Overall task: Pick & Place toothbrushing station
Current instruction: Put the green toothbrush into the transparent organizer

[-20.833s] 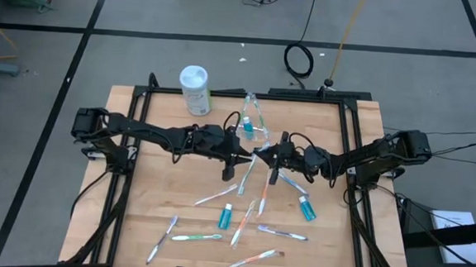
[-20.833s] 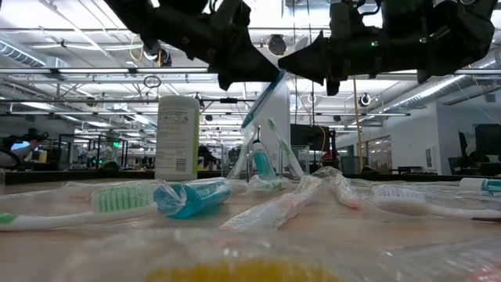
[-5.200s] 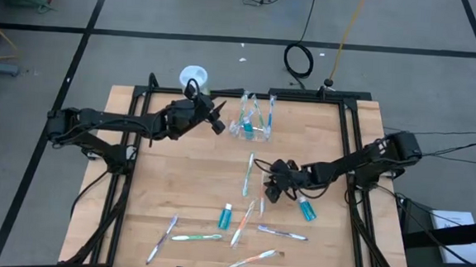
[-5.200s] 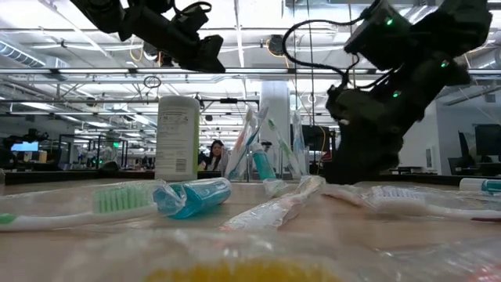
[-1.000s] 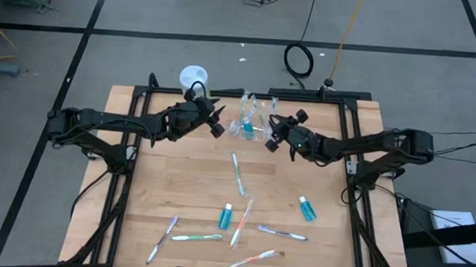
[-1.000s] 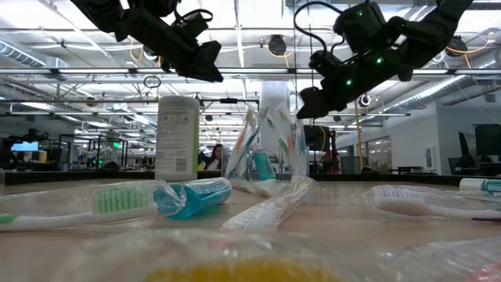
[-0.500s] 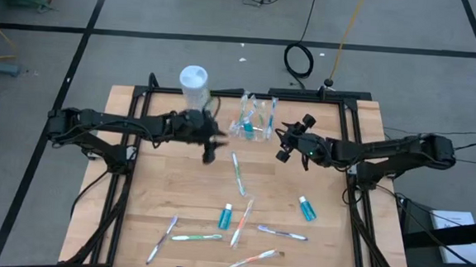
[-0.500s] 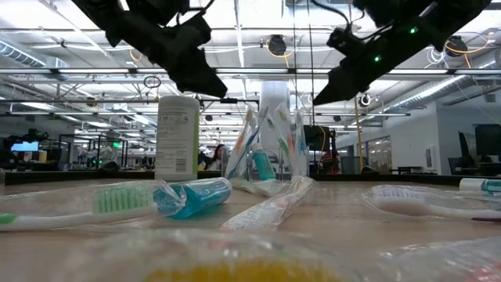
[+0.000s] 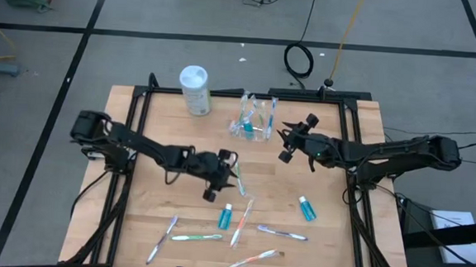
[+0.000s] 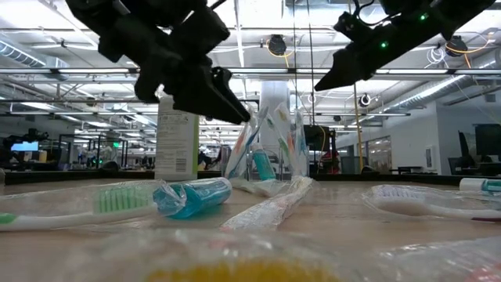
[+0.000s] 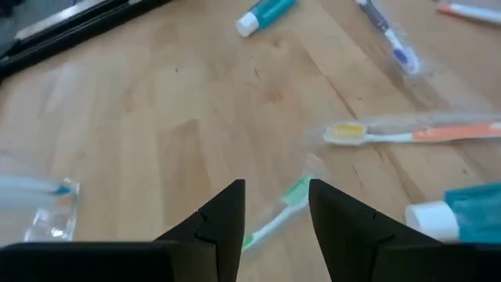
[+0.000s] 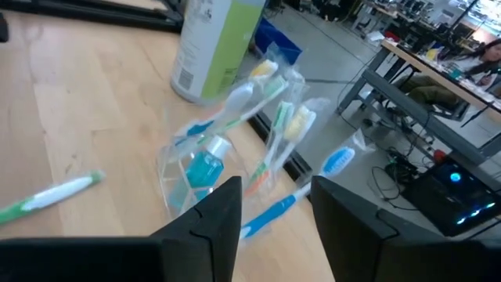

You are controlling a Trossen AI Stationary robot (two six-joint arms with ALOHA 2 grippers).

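While the left gripper [image 9: 234, 176] hovers with fingers apart over a green toothbrush [image 11: 275, 213], holding nothing, the right gripper [image 9: 284, 141] waits empty, fingers apart, beside the clear cup [image 9: 253, 124]; that cup stands near the table's far edge.

This is a large open robotics lab or industrial workspace. The low view looks past the wooden table [image 9: 158, 220] into a long hall with exposed ceiling ducts [image 10: 438, 86], strip lights, glass partitions and rows of desks with monitors [image 10: 19, 146]. The high view shows a grey concrete floor [image 9: 80, 8] marked with black tape lines, a coiled cable [image 9: 299, 59] and trailing wires.
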